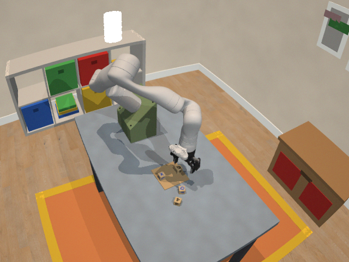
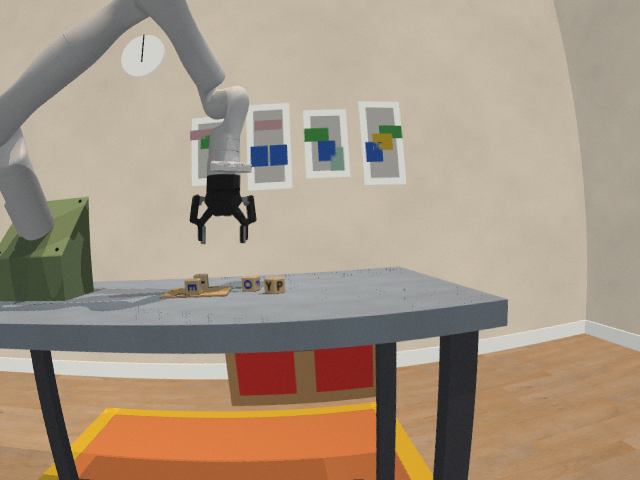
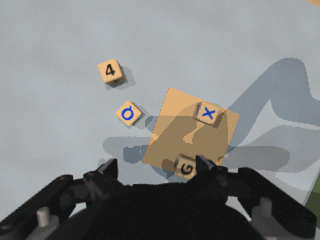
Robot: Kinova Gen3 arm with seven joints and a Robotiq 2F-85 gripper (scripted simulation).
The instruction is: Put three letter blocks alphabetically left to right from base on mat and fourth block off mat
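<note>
The gripper (image 2: 222,235) hangs well above the mat (image 3: 170,135), jaws spread wide and holding nothing. The mat lies on the counter (image 1: 197,225). On it sit the X block (image 3: 208,113) near its far corner and the G block (image 3: 185,167) at its near edge, seen from the wrist. The Q block (image 3: 129,114) lies off the mat, just beside its left edge; the 4 block (image 3: 110,70) is farther out beyond Q.

The blocks look like small stiff wooden cubes, probably light and not fragile; flat opposite side faces should suit the jaws, taken from above so the letter stays up. The thin mat could shift or wrinkle if a block drags.

The G block is partly cut off by the gripper body in the wrist view and shaded in the top view. Whether G lies fully on the mat cannot be told
</note>
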